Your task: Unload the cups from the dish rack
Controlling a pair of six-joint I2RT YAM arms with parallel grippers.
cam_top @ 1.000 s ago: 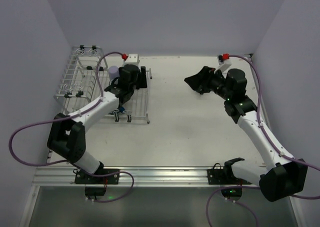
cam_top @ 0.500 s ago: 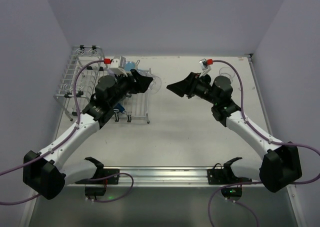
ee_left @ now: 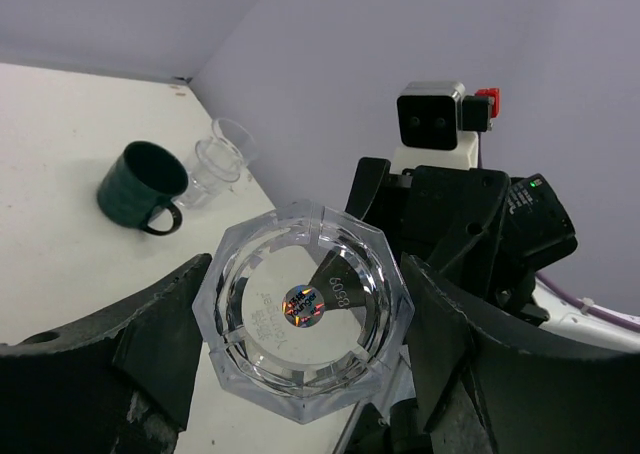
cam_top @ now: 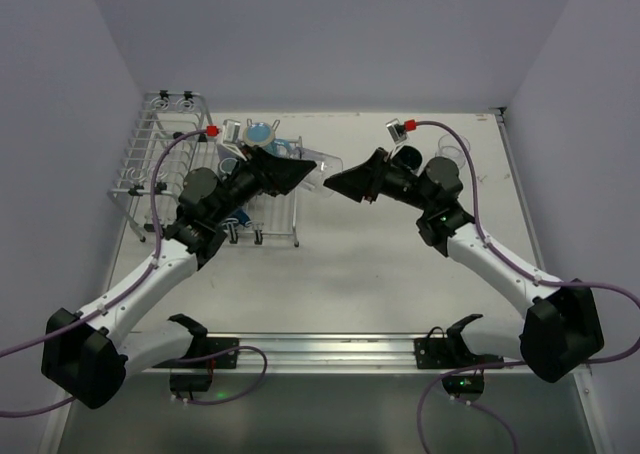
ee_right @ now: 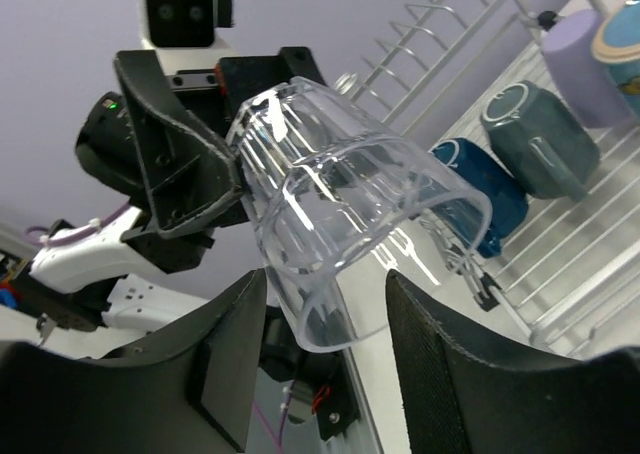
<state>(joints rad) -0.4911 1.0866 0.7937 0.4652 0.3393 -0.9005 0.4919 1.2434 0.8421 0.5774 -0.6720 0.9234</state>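
My left gripper [cam_top: 298, 171] is shut on a clear ribbed glass [cam_top: 322, 164] and holds it on its side in the air, right of the dish rack [cam_top: 150, 159]. In the left wrist view the glass's base [ee_left: 305, 314] sits between my fingers [ee_left: 150, 344]. My right gripper [cam_top: 340, 182] is open, and the glass's rim [ee_right: 350, 224] lies between its fingers [ee_right: 450, 344]. A blue cup [ee_right: 480, 189], a dark teal cup [ee_right: 540, 139], a lavender cup [ee_right: 580, 54] and a light blue cup [cam_top: 261, 134] remain on the rack.
A dark teal mug [ee_left: 140, 184] and a second clear glass [ee_left: 222, 159] stand on the table at the far right, also seen from above as mug [cam_top: 407, 156] and glass [cam_top: 450, 156]. Walls enclose the table on three sides.
My left gripper has lifted the clear glass off the rack and carried it right. My right gripper has swung left to meet it, its fingers now around the rim.
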